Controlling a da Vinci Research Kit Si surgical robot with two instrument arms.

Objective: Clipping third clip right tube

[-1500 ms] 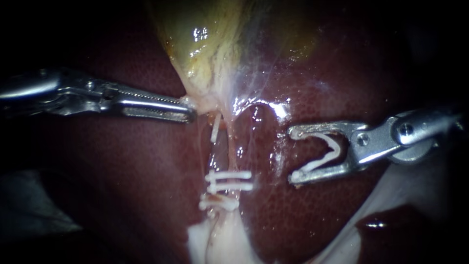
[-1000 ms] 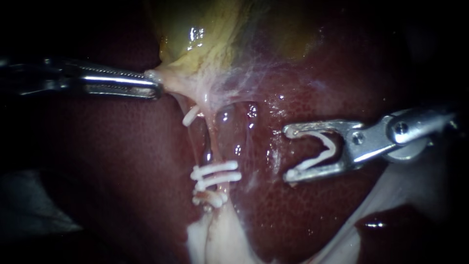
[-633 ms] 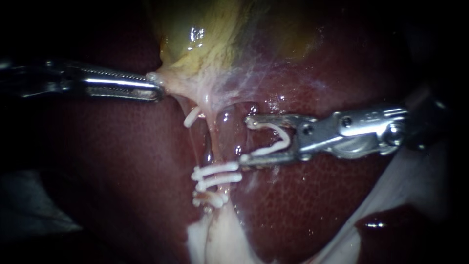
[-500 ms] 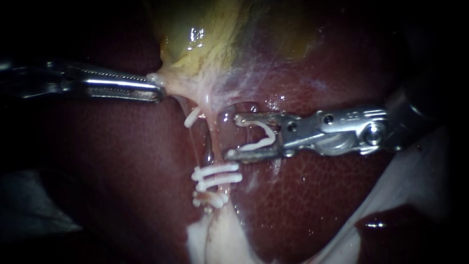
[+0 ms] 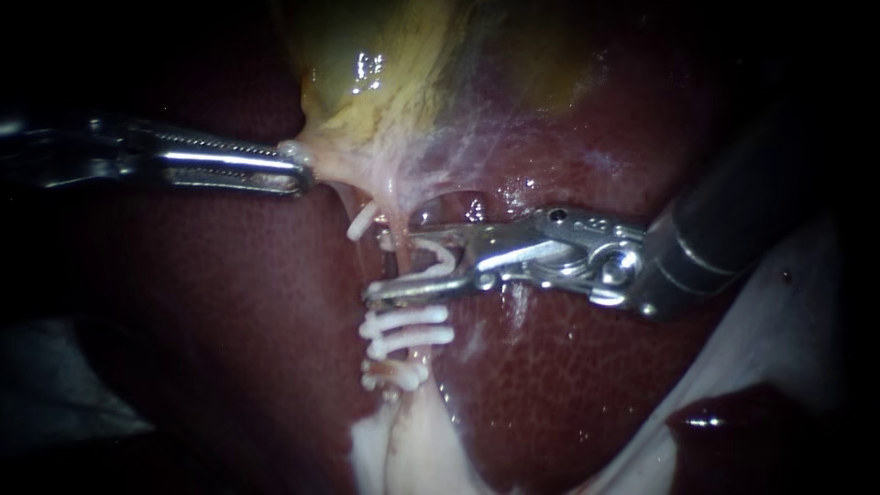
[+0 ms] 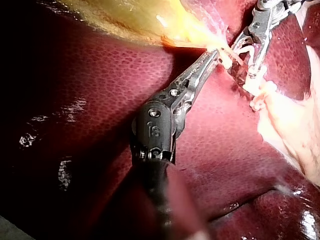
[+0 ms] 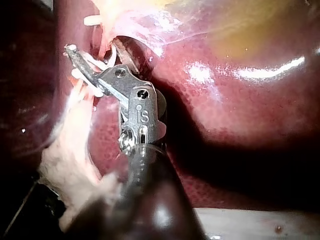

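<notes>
My left instrument point(image 5: 295, 168) comes in from the left, its jaws shut on pale tissue at the lower end of the yellow-green gallbladder point(image 5: 385, 82), which it holds stretched leftward. My right instrument point(image 5: 380, 266) holds a white clip point(image 5: 438, 263) that touches both its jaws, which stand apart. They straddle the right tube point(image 5: 400, 275) just above two white clips point(image 5: 408, 328) on that tube. Another clip point(image 5: 394, 374) sits lower. One short clip point(image 5: 360, 220) sits on the left tube. In the left wrist view, the left instrument point(image 6: 216, 54) grips tissue beside the right instrument point(image 6: 245, 61).
Dark red liver point(image 5: 568, 385) lies under and around everything. Pale fatty tissue point(image 5: 412, 449) spreads below the clips, and a whitish sheet point(image 5: 779, 339) lies at the lower right. In the right wrist view the right instrument point(image 7: 75, 62) reaches over the liver point(image 7: 240, 100).
My left instrument pulled the gallbladder tissue up and to the left, then held still. My right instrument moved left with its clip and now straddles the right tube.
</notes>
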